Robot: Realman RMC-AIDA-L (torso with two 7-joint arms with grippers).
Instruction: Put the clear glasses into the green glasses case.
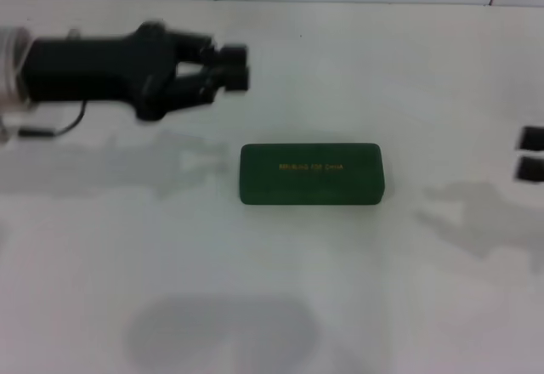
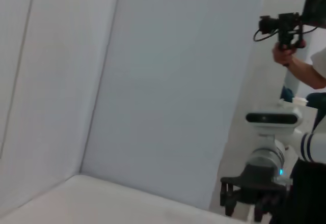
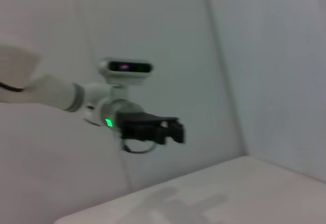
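The green glasses case lies shut in the middle of the white table, gold lettering on its lid. A faint greyish shape near the front edge is only a shadow; its outline is hard to make out. My left gripper hovers up and to the left of the case, fingertips slightly apart and holding nothing. It also shows from the side in the right wrist view as left gripper. My right gripper sits at the far right edge, pads apart and empty, seen too in the left wrist view as right gripper.
White walls enclose the table at the back and sides. A person holding a camera rig stands beyond the right arm. Arm shadows fall on the table left and right of the case.
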